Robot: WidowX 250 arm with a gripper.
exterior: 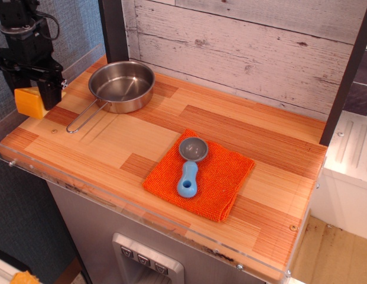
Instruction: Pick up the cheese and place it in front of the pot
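Arm's upper part cut off by top edge. Gripper fingers cover right side of cheese; grip contact not clear. Small yellow-orange thing at bottom edge cut off, unidentifiable. White cabinet cropped at right edge.

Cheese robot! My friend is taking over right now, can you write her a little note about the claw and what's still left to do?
Claw: shut on the cheese, held at the far left edge of the counter, near the clear side wall.
Pot: sits empty at the back left, its wire handle pointing toward the front left.
Done: the cheese is picked up.
Left: bring it down to the bare wood in front of the pot, open the claw and back away.
Not part of the job: the scoop lying on the orange cloth.
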